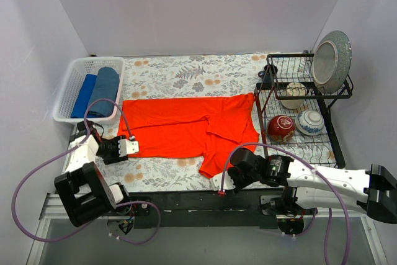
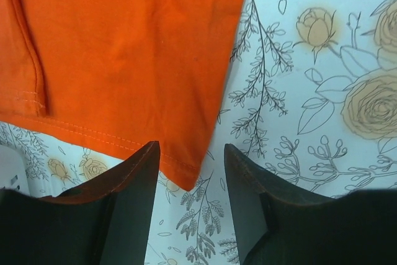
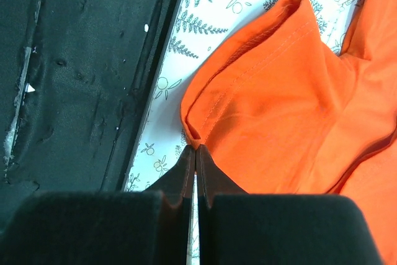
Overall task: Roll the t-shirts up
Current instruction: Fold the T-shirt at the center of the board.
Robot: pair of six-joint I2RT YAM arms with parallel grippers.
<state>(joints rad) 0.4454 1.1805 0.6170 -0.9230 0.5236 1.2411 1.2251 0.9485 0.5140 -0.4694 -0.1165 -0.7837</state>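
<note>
Fabric looks light and limp, so we grab hems: right pincer [image 3: 196, 153] clamped on the shirt [image 3: 291, 110] at its sleeve, left pincer [image 2: 189, 153] agape over a corner.

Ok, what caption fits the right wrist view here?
Right gripper, shut, pinches the folded sleeve hem of the orange shirt near the floral mat's near edge.

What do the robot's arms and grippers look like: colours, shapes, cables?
Left arm: blocky black joints, white links. Right arm: long white link, black joints. Purple cables loop along both. Left gripper and right gripper have black, wedge-shaped fingers tapering to tips.
</note>
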